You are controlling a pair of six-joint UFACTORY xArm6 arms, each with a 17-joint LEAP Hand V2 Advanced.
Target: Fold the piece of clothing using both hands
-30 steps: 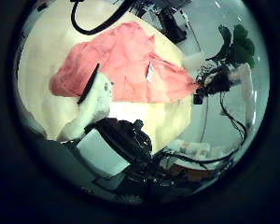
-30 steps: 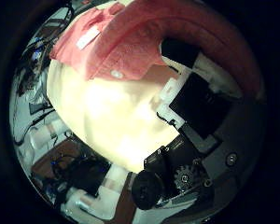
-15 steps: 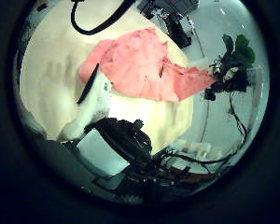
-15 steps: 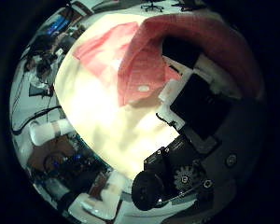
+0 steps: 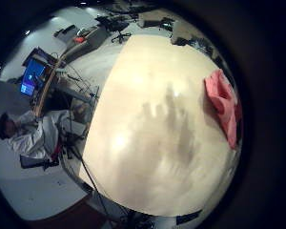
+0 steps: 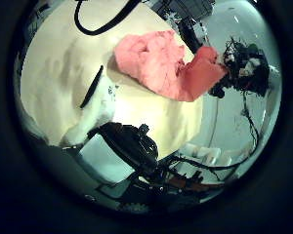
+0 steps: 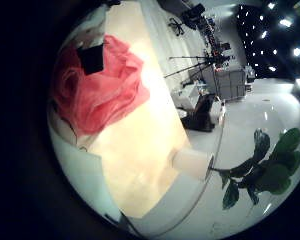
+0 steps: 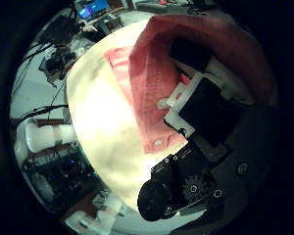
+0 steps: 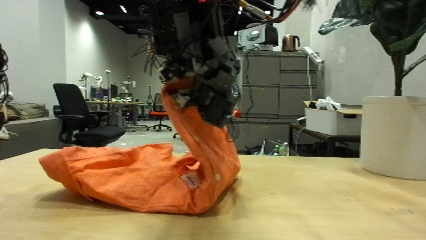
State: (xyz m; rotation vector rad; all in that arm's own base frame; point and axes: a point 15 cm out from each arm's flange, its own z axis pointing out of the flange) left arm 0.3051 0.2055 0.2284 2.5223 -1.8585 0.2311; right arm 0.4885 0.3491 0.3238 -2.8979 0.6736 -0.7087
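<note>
An orange garment (image 9: 133,175) lies bunched on the wooden table (image 9: 333,215). One end rises in a steep fold to my right hand (image 9: 200,85), which is shut on it above the heap. In the right thumb side palm view the cloth (image 8: 152,78) drapes close against that hand's fingers (image 8: 201,98). The left thumb side palm view shows the garment (image 6: 156,63) from a distance, with the right hand (image 6: 234,73) holding its raised end. My left hand (image 6: 98,102) hangs over bare table apart from the cloth, fingers relaxed and holding nothing.
A white planter (image 9: 393,135) with a green plant stands on the table past the right hand, also seen as a white pot (image 7: 193,162). An office chair (image 9: 73,110) and cabinets stand behind. The table edge (image 5: 95,143) runs near a desk with screens.
The right hand has lifted its end of the garment higher and drawn it in over the rest. The garment has gone from spread out to bunched. The left hand still holds nothing.
</note>
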